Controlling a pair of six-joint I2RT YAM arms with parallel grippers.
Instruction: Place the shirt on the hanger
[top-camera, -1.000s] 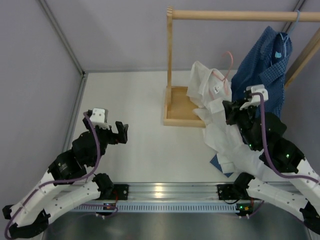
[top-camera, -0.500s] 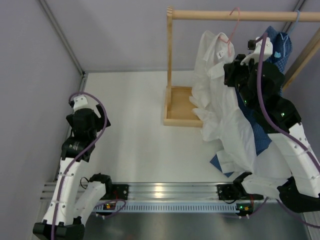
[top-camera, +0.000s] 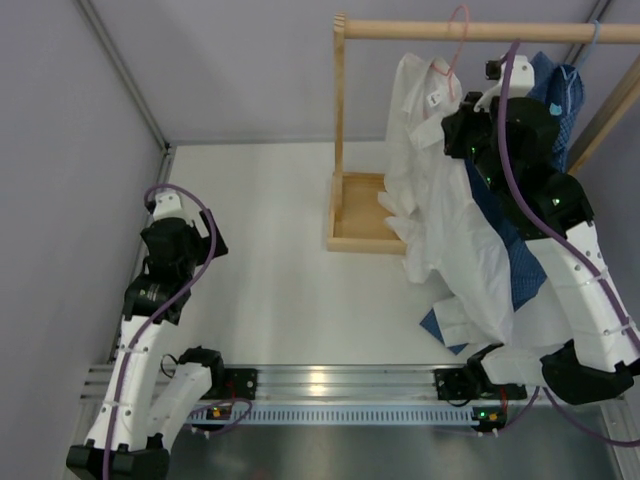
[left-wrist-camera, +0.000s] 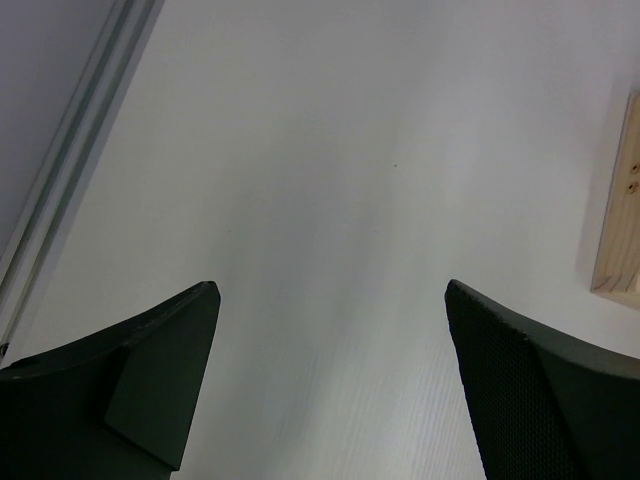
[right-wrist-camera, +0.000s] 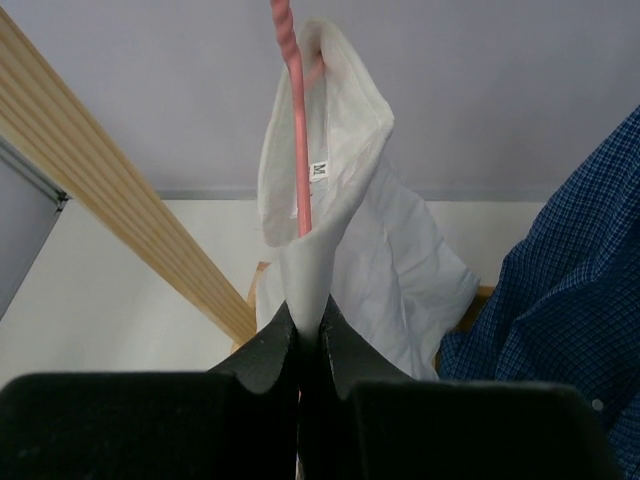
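The thin white button-up shirt (top-camera: 432, 190) hangs lifted off the white table (top-camera: 270, 250), its collar up by the wooden rail (top-camera: 480, 31) and its tail trailing down to the tabletop. The thin pink wire hanger (right-wrist-camera: 295, 120) rises out of the collar opening, so the shirt seems to be threaded onto it already, though the fabric hides the hanger's shoulders. The right gripper (right-wrist-camera: 307, 320) has its fingers pressed together on the shirt's fabric well below the hanger's neck. Whether the hook rests on the rail cannot be told; seating it there and letting go look to be what is left. Just beside hangs a dark blue checked shirt (top-camera: 545, 90). The left gripper (left-wrist-camera: 330, 290), well apart, hovers over bare table, fingers spread and empty.
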